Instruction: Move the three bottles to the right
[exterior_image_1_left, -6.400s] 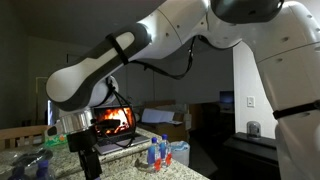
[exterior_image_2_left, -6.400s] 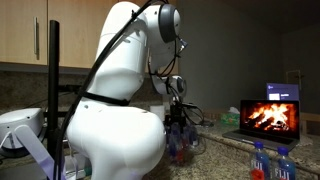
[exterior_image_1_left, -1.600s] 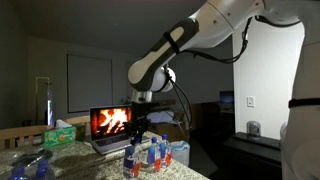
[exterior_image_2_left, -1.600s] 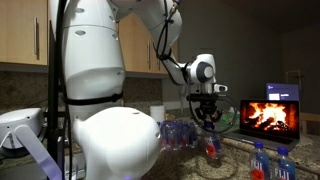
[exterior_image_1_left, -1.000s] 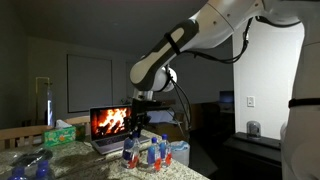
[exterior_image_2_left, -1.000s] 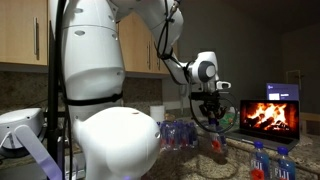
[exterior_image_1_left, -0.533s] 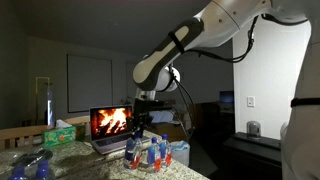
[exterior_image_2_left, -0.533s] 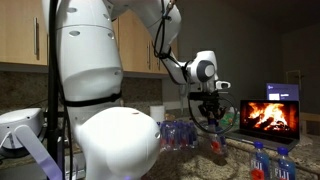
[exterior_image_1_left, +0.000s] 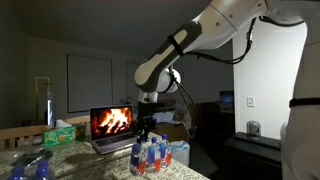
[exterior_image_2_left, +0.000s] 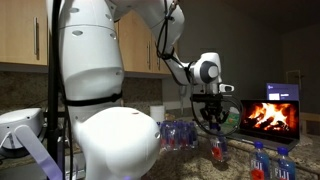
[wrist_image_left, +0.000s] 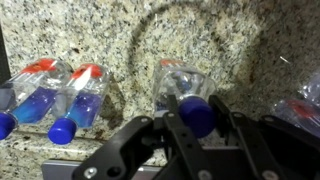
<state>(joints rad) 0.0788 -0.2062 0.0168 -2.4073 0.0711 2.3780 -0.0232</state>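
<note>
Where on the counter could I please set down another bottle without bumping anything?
In the wrist view, bare counter runs between the two standing bottles and the held bottle in the gripper, and along the far strip past them. It is crowded at the right edge, where what looks like another bottle stands.

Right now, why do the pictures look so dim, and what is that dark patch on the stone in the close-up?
In both exterior views the room is dark; the laptop with its fire picture glows brightest. In the wrist view the granite counter is well lit, and the dark patch is a shadow cast on it above the held bottle; the gripper looks soft, too near the lens.
</note>
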